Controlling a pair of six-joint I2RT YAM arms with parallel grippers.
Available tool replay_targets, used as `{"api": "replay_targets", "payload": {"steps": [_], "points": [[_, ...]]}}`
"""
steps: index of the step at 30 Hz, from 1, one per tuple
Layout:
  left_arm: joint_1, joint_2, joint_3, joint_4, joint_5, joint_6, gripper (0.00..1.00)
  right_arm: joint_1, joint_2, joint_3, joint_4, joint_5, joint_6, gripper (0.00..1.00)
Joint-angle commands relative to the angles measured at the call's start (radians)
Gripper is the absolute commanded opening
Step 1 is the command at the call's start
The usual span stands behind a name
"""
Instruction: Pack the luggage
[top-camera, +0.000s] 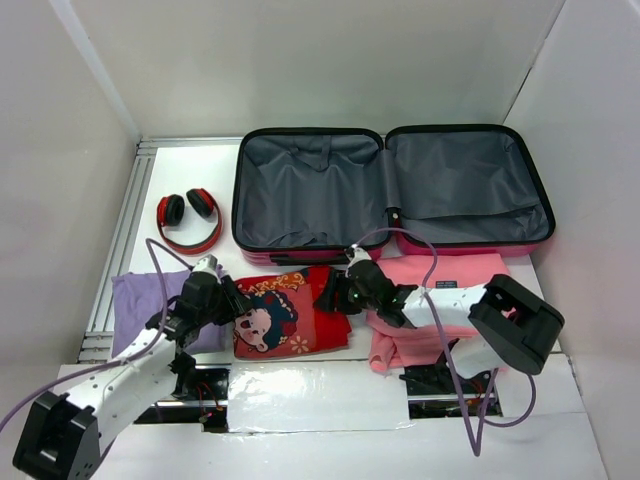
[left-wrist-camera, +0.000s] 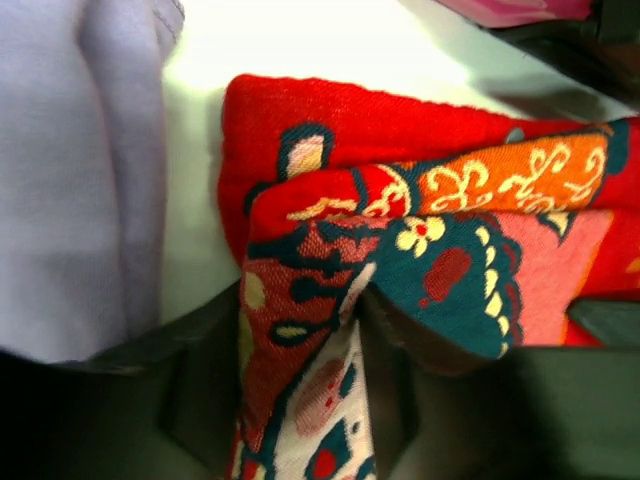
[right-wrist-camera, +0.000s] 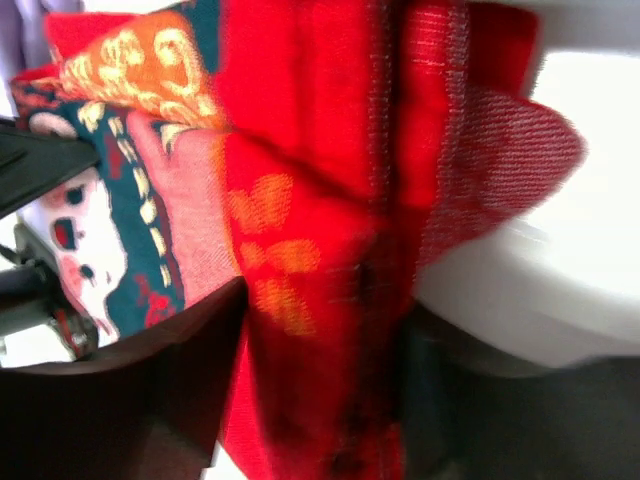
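Overhead view: the luggage (top-camera: 310, 200) lies opened flat at the far side of your table (top-camera: 205, 165), both grey-lined halves facing up and its pink shell edge toward the arms. A red cartoon-print cloth (top-camera: 290, 320) lies folded just in front of it, between your two arms. Your left gripper (top-camera: 237, 303) is at the cloth's left edge and your right gripper (top-camera: 330, 292) at its right edge. Left wrist view: a raised fold of the printed cloth runs down between the two dark fingers (left-wrist-camera: 190, 400), which are partly closed and pinch it. Right wrist view: the picture is blurred, but the red fabric fills the gap between the fingers (right-wrist-camera: 170, 400), so these jaws too are partly closed and grip the cloth. A lavender cloth (top-camera: 135, 295) lies under your left arm, just beside the red one. A pink cloth (top-camera: 450, 272) lies under your right arm, touching the suitcase's near edge. Red-and-black headphones (top-camera: 188, 222) rest to the left of the suitcase, apart from it.
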Motion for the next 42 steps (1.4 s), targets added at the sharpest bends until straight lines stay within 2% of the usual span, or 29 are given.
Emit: {"api": "replay_targets", "payload": {"steps": [1, 4, 5, 8, 9, 13, 15, 19, 22, 26, 30, 31, 32, 33, 34, 35, 36, 38, 42], "points": [[-0.019, 0.068, -0.010, -0.026, -0.030, -0.007, 0.51, 0.011, 0.071, -0.050, -0.110, 0.048, 0.026, 0.59], [-0.045, 0.082, -0.001, -0.017, -0.052, -0.007, 0.36, 0.021, 0.071, -0.041, -0.154, 0.075, 0.026, 0.36], [-0.057, 0.096, -0.001, -0.017, -0.052, 0.003, 0.24, 0.021, 0.071, -0.041, -0.169, 0.075, 0.026, 0.20], [-0.080, 0.108, 0.010, -0.008, -0.052, 0.013, 0.00, 0.042, 0.047, -0.019, -0.217, 0.085, 0.026, 0.02], [-0.080, 0.108, 0.019, -0.020, -0.052, 0.013, 0.00, 0.056, 0.033, -0.019, -0.240, 0.094, 0.026, 0.00], [-0.117, 0.032, 0.073, -0.076, -0.052, 0.047, 0.00, 0.102, -0.027, 0.002, -0.275, 0.118, 0.026, 0.00], [-0.117, -0.016, 0.110, -0.159, -0.062, 0.056, 0.00, 0.128, -0.083, 0.036, -0.304, 0.139, 0.026, 0.00], [-0.117, -0.130, 0.266, -0.271, -0.073, 0.096, 0.00, 0.183, -0.215, 0.131, -0.433, 0.222, 0.026, 0.00], [-0.117, -0.142, 0.366, -0.363, -0.073, 0.122, 0.00, 0.195, -0.323, 0.214, -0.507, 0.283, 0.003, 0.00], [-0.117, -0.110, 0.568, -0.399, -0.073, 0.177, 0.00, 0.173, -0.398, 0.359, -0.554, 0.322, -0.068, 0.00], [-0.117, -0.018, 0.754, -0.387, -0.082, 0.230, 0.00, 0.074, -0.326, 0.583, -0.637, 0.331, -0.232, 0.00], [-0.117, 0.040, 0.789, -0.373, -0.099, 0.254, 0.00, 0.012, -0.302, 0.628, -0.647, 0.331, -0.266, 0.00], [-0.117, 0.077, 0.861, -0.338, -0.116, 0.269, 0.00, -0.030, -0.277, 0.718, -0.647, 0.294, -0.297, 0.00], [-0.117, 0.165, 0.945, -0.307, -0.151, 0.323, 0.00, -0.130, -0.196, 0.796, -0.633, 0.218, -0.369, 0.00], [-0.117, 0.219, 0.994, -0.307, -0.151, 0.323, 0.00, -0.191, -0.196, 0.797, -0.633, 0.217, -0.369, 0.00], [-0.103, 0.273, 1.045, -0.292, -0.151, 0.343, 0.00, -0.250, -0.165, 0.865, -0.618, 0.116, -0.385, 0.00], [-0.079, 0.331, 1.097, -0.273, -0.138, 0.375, 0.00, -0.362, -0.097, 0.898, -0.605, 0.057, -0.414, 0.00], [-0.047, 0.497, 1.241, -0.255, -0.107, 0.400, 0.00, -0.442, -0.027, 0.962, -0.594, -0.072, -0.423, 0.00], [0.042, 0.729, 1.410, -0.210, -0.052, 0.420, 0.00, -0.525, 0.175, 1.143, -0.567, -0.126, -0.509, 0.00]]}}
